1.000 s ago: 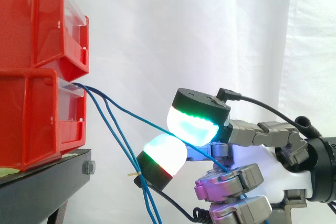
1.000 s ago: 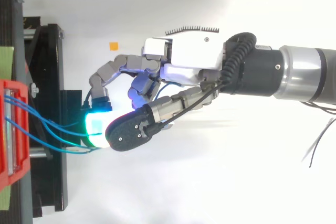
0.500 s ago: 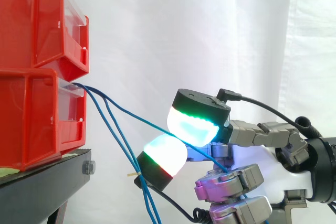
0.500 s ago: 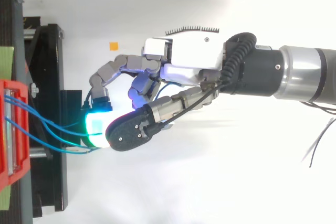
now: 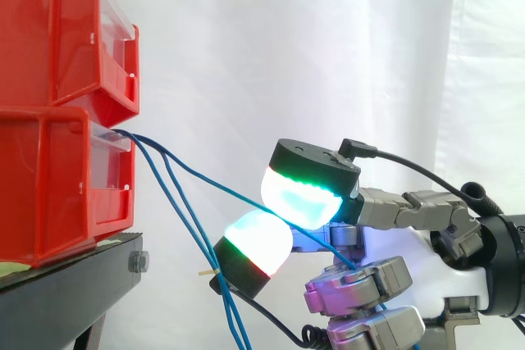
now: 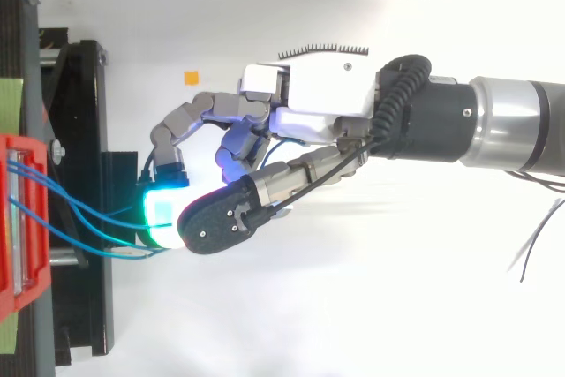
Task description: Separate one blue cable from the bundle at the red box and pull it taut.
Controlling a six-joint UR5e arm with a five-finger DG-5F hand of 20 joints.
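**Backdrop.** White curtain (image 5: pixel 344 47), hanging in folds behind everything in the side view.

**Support.** Black stand (image 5: pixel 66 293), at 8 o'clock in the side view, carrying the bins.

**Containers.** Upper red bin (image 5: pixel 57 30) stacked on the lower red bin (image 5: pixel 49 186), both at 9 o'clock. The cables leave the front lip of the lower one.

**Hand** (image 6: pixel 309 99). Enters from 3 o'clock and reaches toward the bins, stopping well short of them. The other fingers are curled in under the palm.

**Bundle** (image 5: pixel 193 239). Two thin blue strands fall steeply from the bin lip toward 6 o'clock, slack, and run out of the side view at the bottom edge.

**Blue cable** (image 5: pixel 215 180). One strand is drawn apart from the bundle and slopes from the bin lip toward 4 o'clock in a nearly straight line.
- Handling, as judged: very light, limp and smooth-jacketed, so likely to slide through a loose hold. Anchored only at the bin end, so a hard tug risks shifting the bin or the fixing.
- Best held mid-span, clear of the two slack strands, squarely between soft surfaces.

**Grip.** Two glowing pads (image 5: pixel 299 194) are pressed together around the blue cable, one from 12 o'clock and one from 7 o'clock, and the strand emerges behind them toward the palm. The pinch looks closed and the line close to taut, with a faint sag left.
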